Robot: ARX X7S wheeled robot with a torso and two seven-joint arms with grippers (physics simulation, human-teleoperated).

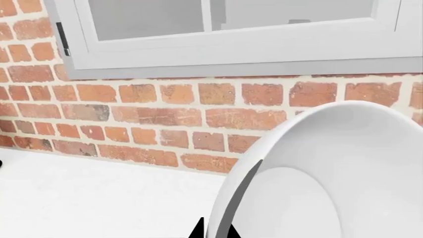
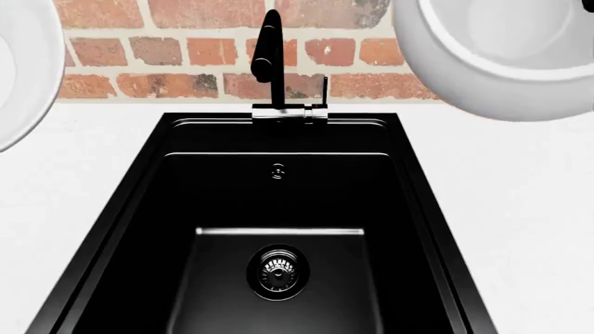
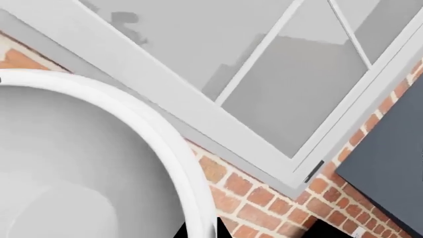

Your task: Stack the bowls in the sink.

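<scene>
Sink (image 2: 139,229): black basin set in white counter (image 2: 519,209), nothing in it.
Right bowl (image 2: 501,56): held up, above counter right of faucet (image 2: 269,59).
Left bowl (image 2: 19,69): raised at far left, clear of basin.
Left gripper (image 1: 213,233): dark fingertips straddle bowl rim.
Right gripper (image 3: 201,232): tips either side of rim.
Drain (image 2: 277,270): metal, uncovered.

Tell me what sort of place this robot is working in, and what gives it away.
Most likely a home kitchen. A black recessed sink with a tall black faucet is set into a white counter, backed by a red brick wall under a white-framed window. Two white bowls are held up above the counter.
</scene>
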